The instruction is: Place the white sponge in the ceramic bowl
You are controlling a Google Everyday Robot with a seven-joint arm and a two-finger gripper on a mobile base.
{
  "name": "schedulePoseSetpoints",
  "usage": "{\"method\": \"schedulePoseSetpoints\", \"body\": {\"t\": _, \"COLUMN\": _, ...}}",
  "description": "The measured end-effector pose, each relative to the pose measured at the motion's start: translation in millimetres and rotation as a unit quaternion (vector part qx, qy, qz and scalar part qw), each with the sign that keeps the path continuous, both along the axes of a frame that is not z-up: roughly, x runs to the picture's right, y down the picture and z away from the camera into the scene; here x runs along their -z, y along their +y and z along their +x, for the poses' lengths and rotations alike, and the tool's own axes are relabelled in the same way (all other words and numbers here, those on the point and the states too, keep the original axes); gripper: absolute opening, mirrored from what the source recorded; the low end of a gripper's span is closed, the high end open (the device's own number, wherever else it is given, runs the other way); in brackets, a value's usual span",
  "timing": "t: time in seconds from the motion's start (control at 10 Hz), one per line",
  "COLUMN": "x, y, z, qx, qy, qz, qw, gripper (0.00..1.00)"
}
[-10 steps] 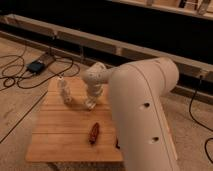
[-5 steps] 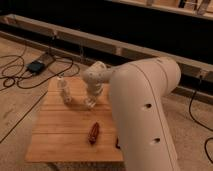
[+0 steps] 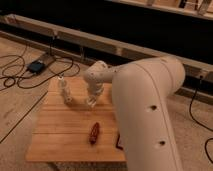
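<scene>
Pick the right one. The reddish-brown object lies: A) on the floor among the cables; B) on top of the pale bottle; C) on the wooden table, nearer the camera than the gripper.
C: the reddish-brown object lies on the wooden table, nearer the camera than the gripper, which hangs over the table's far part beside the small pale bottle.

Robot arm (image 3: 150,100) hides the wooden table's (image 3: 60,135) right side; what the closed gripper (image 3: 91,103), centre frame, holds cannot be told.

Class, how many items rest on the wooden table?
3: small pale bottle rear left; reddish-brown oblong item front centre; dark item beside the white arm, which may hide more. The gripper hangs beside the bottle.
</scene>
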State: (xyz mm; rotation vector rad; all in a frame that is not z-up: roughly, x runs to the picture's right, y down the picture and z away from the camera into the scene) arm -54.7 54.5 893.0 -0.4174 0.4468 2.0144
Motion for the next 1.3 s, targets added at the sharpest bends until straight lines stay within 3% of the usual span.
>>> {"method": "schedulePoseSetpoints", "body": {"t": 0.2, "x": 37.1, "y": -15.6, "z": 21.8, "qx": 0.009, "qy": -0.024, "qz": 0.042, "qw": 0.9988, "gripper": 0.00}}
{"method": "schedulePoseSetpoints", "body": {"t": 0.4, "x": 61.9, "y": -15.1, "z": 28.8, "qx": 0.018, "qy": -0.048, "qz": 0.072, "qw": 0.9961, "gripper": 0.00}}
{"method": "schedulePoseSetpoints", "body": {"t": 0.8, "x": 85.8, "y": -16.8, "z": 42.0, "qx": 0.024, "qy": -0.059, "qz": 0.102, "qw": 0.9927, "gripper": 0.00}}
{"method": "schedulePoseSetpoints", "body": {"t": 1.3, "x": 92.6, "y": -29.5, "z": 69.1, "qx": 0.027, "qy": -0.039, "qz": 0.114, "qw": 0.9924, "gripper": 0.00}}
